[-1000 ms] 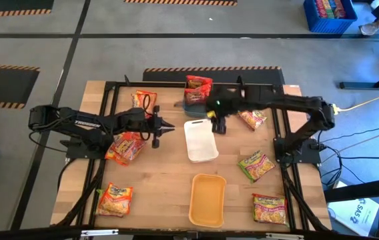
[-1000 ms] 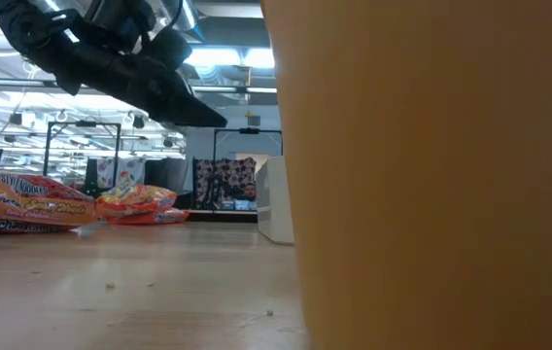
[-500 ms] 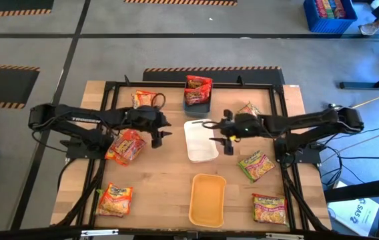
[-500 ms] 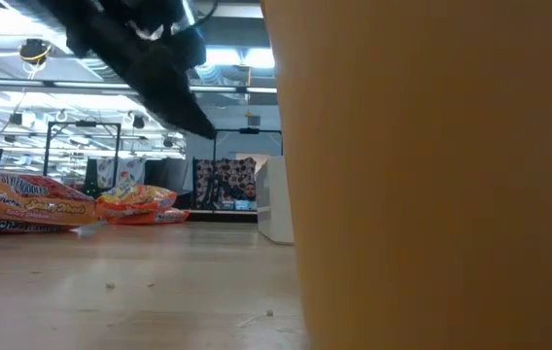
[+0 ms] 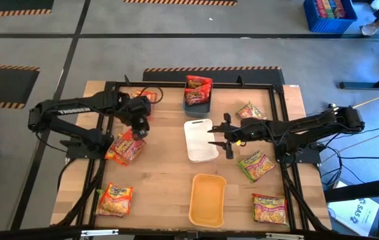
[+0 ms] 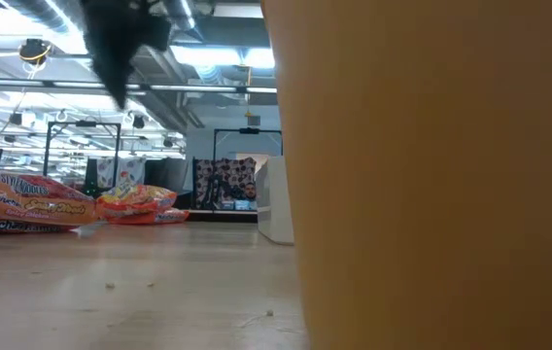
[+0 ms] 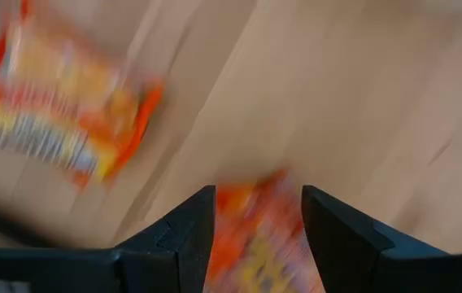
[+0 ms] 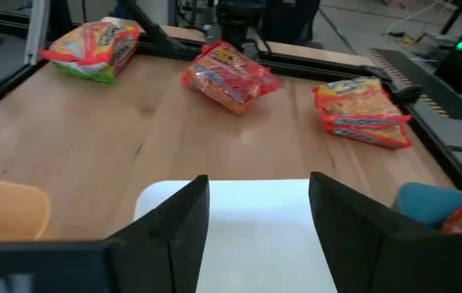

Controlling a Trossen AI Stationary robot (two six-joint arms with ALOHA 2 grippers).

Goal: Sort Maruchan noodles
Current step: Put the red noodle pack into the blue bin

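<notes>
My left gripper (image 5: 139,128) points down, open, well above a red-orange Maruchan packet (image 7: 257,244) that lies flat on the table (image 5: 169,173) at the left; nothing is between its fingers. Another orange packet (image 7: 60,106) lies beyond it. My right gripper (image 5: 211,136) reaches level toward the table's left, open and empty, over the right part of the white tray (image 8: 239,228). A red packet (image 5: 198,85) lies in the blue-grey tray (image 5: 196,103) at the far middle. More packets lie at the near left (image 5: 115,199) and on the right (image 5: 256,165).
An orange-yellow tray (image 5: 207,199) sits near the front edge and fills the right of the low view (image 6: 431,175). Packets also lie at the far left (image 5: 144,97), far right (image 5: 251,111) and near right (image 5: 269,208). A black frame (image 5: 109,90) borders the table.
My left gripper has risen and drawn back toward the table's left, tipping from level to pointing down over the red-orange packet. My right gripper has come away from the blue-grey tray toward the near edge, sunk, and tipped up to level over the white tray.
</notes>
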